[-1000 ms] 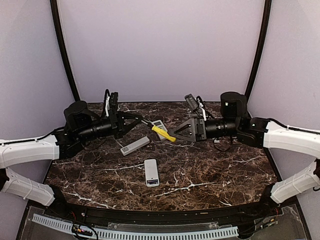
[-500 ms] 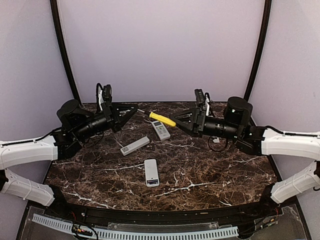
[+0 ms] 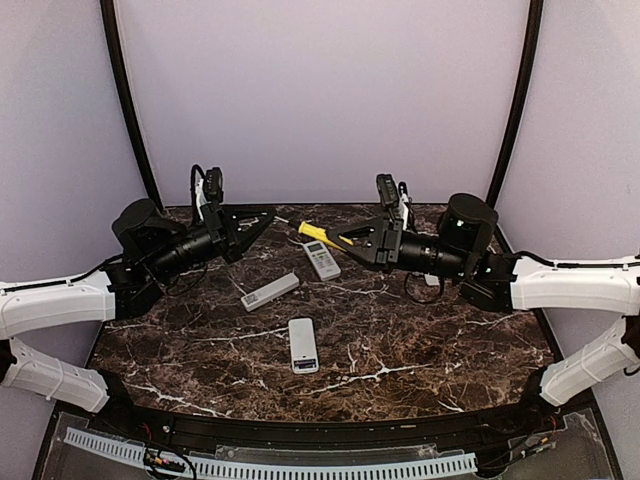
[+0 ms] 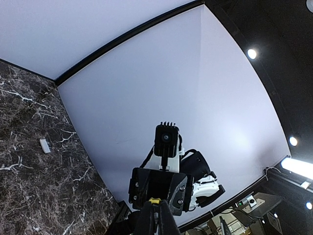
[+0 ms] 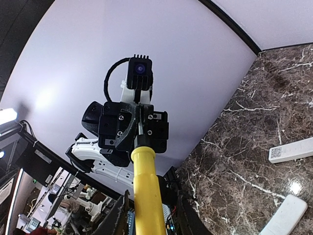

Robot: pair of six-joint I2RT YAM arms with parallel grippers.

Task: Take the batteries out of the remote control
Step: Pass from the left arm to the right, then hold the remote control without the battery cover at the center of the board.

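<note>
All three white remotes (image 3: pixel 303 345), batteries hidden, are seen from above, at the middle of the marbled surface (image 3: pixel 450 340). The yellow-handled screwdriver (image 5: pixel 145 169) is clamped by its shaft in the closed left pincer (image 3: pixel 268 218). Its handle is flanked by the right pincer (image 3: pixel 345 241), grip unclear.

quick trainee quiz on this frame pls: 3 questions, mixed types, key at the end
1. Count: how many remotes lie on the table?
2. True or false: the yellow-handled screwdriver lies flat on the table.
3. Pick one: which gripper is shut on the screwdriver's thin shaft end? A) left B) right C) neither

Key
1. Three.
2. False. It is up in the air, level, between the two arms.
3. A. The left gripper pinches the shaft, and the yellow handle points toward the other arm.
</note>
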